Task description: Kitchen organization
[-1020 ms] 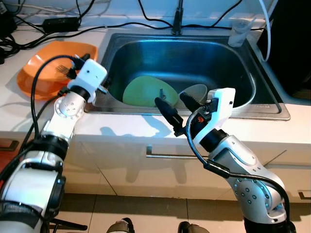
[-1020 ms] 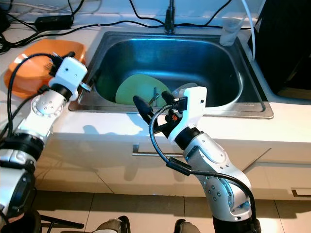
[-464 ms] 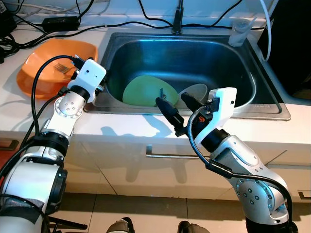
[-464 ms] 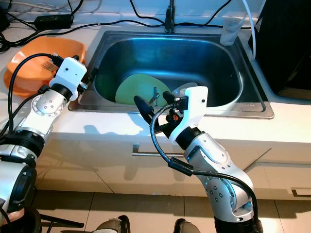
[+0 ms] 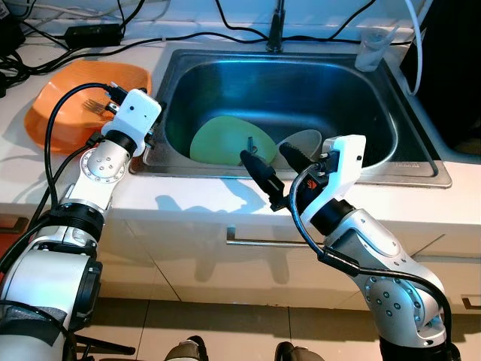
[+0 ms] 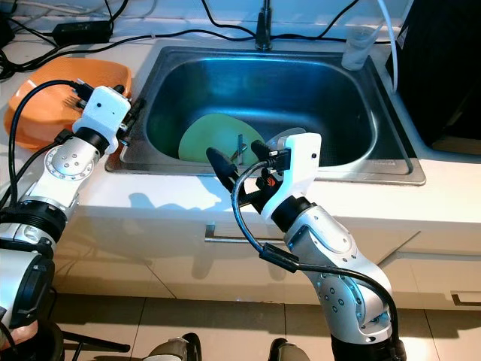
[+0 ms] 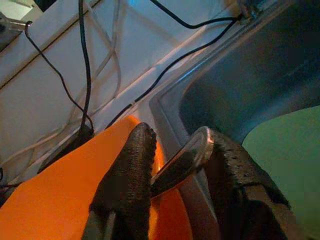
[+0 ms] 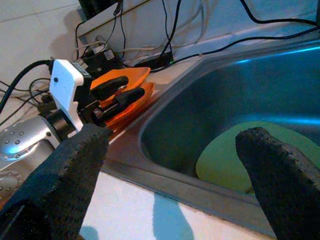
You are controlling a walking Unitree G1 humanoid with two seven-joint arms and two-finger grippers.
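Left eye view, nearest first: the right end effector [image 5: 272, 167] hangs over the front edge of the desk [image 5: 195, 199] just ahead of the sink [image 5: 379, 105], fingers spread wide apart with nothing between them. It's pointed into the basin.

Next out, the left end effector [image 7: 172, 170] sits by the sink's left rim, and the left wrist view shows its two fingers closed on a shiny metal utensil handle [image 7: 186, 157]. Can't tell whether it's a fork or a spoon from that angle. It's right over the edge of the orange tray [image 5: 64, 105], which sits on the desk toward the back left corner, and there's already a fork [image 5: 92, 106] lying in that tray.

Inside the sink, a green plate [image 5: 225, 140] leans at the front of the basin with another small utensil [image 5: 250, 145] resting on it, and a pale bowl [image 5: 304, 141] is just beside it on the right. A clear cup [image 5: 370, 50] stands at the back right corner of the sink, black cables [image 5: 83, 53] along the back edge.

My read: partway in. One piece of cutlery is sorted, a second about to be dropped off; plate, bowl and that last utensil are left.

No brands or readable text anywhere.
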